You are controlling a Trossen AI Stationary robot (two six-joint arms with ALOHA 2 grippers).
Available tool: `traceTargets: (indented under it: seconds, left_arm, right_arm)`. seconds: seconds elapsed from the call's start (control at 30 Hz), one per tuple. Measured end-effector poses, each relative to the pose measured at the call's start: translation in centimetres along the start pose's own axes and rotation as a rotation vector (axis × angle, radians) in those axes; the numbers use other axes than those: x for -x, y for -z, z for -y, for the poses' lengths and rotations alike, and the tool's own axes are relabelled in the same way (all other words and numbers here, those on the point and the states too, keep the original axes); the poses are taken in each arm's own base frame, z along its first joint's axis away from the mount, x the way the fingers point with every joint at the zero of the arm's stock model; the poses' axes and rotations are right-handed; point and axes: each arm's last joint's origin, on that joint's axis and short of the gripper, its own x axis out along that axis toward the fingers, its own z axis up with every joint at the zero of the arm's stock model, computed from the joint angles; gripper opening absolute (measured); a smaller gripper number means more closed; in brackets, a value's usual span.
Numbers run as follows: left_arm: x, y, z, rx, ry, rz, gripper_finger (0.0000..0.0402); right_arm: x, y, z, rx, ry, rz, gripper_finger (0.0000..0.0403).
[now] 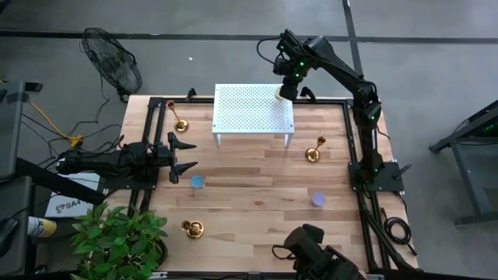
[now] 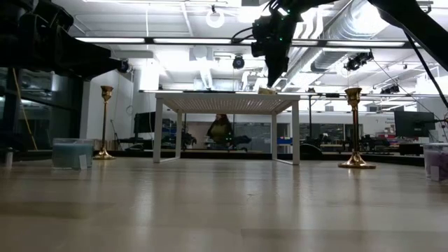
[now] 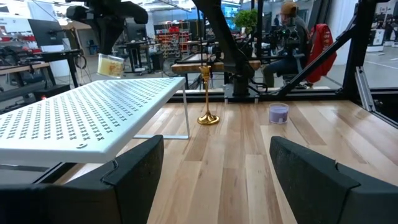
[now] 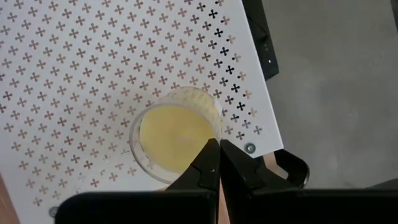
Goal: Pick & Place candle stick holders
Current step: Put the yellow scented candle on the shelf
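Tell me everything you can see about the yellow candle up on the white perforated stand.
The yellow candle is a small round pale-yellow disc in a clear, glassy-looking cup. It sits upright at the far right corner of the white perforated stand, close to the edge. The right gripper hangs directly above it with its fingers shut, their tips over the cup's rim; whether they touch it cannot be told. Nothing else is near it on the stand.
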Motion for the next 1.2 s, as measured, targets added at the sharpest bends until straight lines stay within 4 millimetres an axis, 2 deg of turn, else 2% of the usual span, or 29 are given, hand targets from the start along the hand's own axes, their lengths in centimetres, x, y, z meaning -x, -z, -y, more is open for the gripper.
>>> traceTargets:
  seconds: [1.2]
  left_arm:
    - [0.0,0.0,0.0,0.0,0.0,0.0,0.0289]
  right_arm:
    - [-0.65,-0.02,0.55,0.02,0.023,-0.015,0.0]
